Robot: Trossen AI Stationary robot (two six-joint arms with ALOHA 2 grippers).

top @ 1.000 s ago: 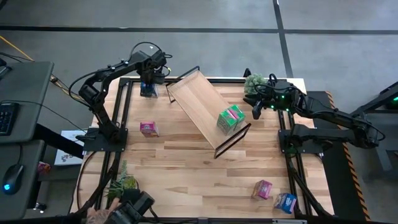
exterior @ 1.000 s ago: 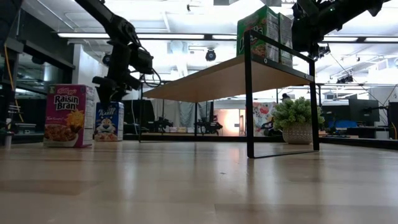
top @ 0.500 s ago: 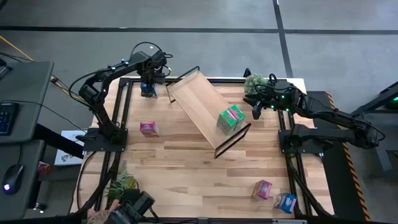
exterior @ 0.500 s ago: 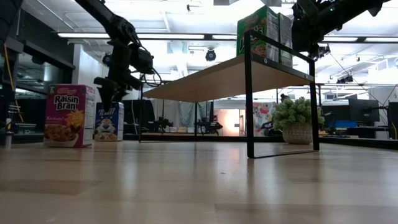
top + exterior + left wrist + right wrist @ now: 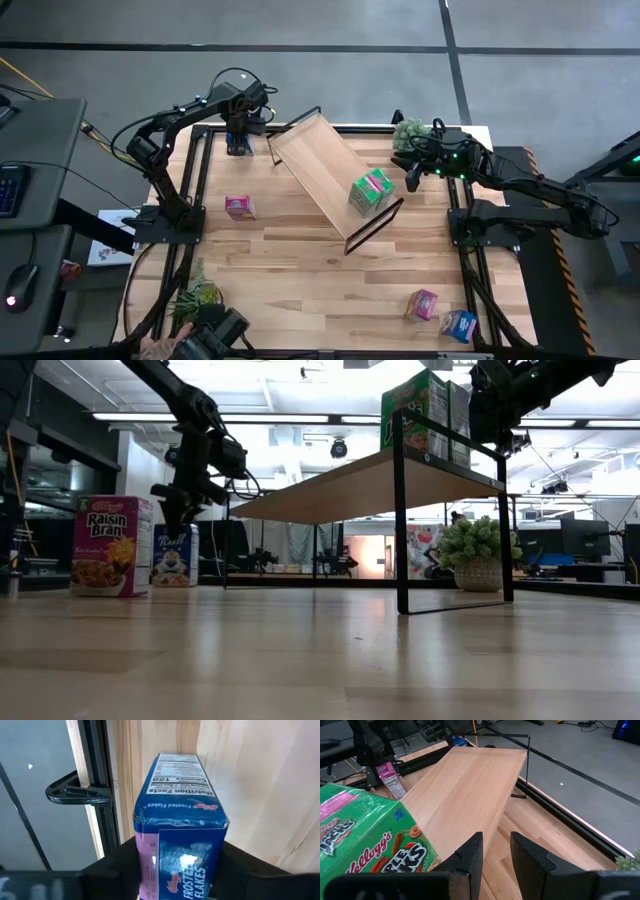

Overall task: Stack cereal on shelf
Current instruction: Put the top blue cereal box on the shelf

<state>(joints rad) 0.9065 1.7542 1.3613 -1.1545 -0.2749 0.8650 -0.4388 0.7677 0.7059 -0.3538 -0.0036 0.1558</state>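
Blue Frosted Flakes carton [image 5: 178,827] stands upright between the left end effector [image 5: 175,870] fingers, grip unclear.

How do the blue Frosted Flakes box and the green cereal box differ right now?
The blue Frosted Flakes box stands on the table by the far left edge; the green cereal box sits up on the shelf. The blue box has the left gripper around it; the green one stands free, the right gripper beside the shelf. Both stand upright.
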